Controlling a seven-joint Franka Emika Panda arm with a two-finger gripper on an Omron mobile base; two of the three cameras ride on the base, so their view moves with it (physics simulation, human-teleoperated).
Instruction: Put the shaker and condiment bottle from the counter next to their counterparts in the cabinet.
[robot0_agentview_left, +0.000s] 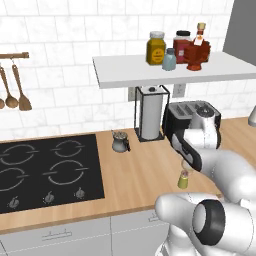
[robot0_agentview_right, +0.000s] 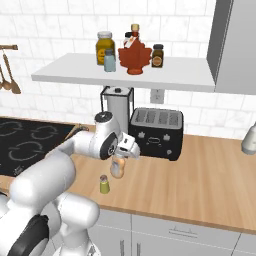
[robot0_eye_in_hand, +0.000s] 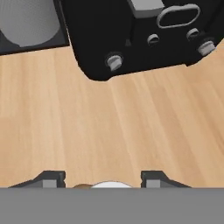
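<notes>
Shaker (robot0_agentview_right: 104, 184) on counter (robot0_agentview_right: 200, 175), before toaster (robot0_agentview_right: 156, 133)

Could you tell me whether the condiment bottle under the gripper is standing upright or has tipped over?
Upright. In the right base view the condiment bottle stands on the counter, cap up beneath the gripper; the hand view shows its cap between the fingertips.

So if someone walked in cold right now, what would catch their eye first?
Probably the white arm bent low over the wooden counter, its gripper poised right above the condiment bottle, with the tiny olive shaker beside it. Next, the cluster on the white wall shelf: the red maple-leaf bottle and yellow jar. The black toaster sits behind.
</notes>
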